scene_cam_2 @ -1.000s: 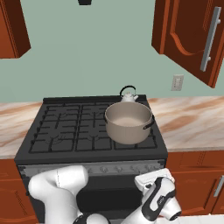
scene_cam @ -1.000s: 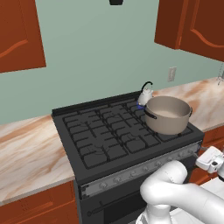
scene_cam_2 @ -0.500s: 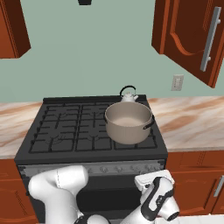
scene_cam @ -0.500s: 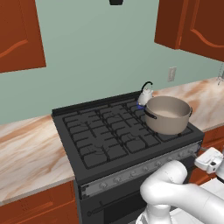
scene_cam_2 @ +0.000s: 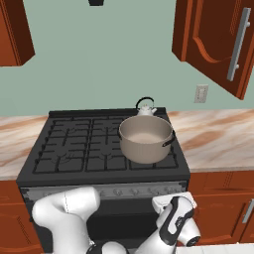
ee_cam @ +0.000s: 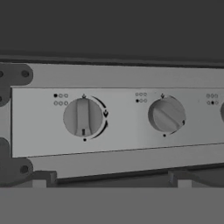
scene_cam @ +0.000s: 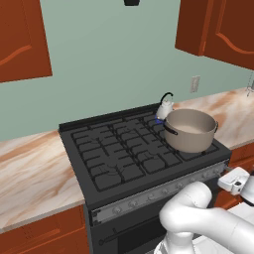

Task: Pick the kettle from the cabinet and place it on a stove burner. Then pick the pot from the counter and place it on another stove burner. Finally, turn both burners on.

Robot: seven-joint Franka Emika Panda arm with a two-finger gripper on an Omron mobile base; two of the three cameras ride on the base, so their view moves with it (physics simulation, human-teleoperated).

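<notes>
Two vessels sit on the stove; the knob work appears unfinished.
Fingers spread wide and empty, the gripper [scene_cam_2: 174, 233] faces the knobs [ee_cam: 83, 117]: one upright, its neighbour [ee_cam: 166, 114] slanted. Beyond, the pot [scene_cam_2: 146, 139] sits on a front right burner [scene_cam_2: 155, 159], the kettle [scene_cam_2: 146, 108] just behind it.

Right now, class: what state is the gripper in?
Gripper: open, holding nothing, facing the stove knobs.
</notes>
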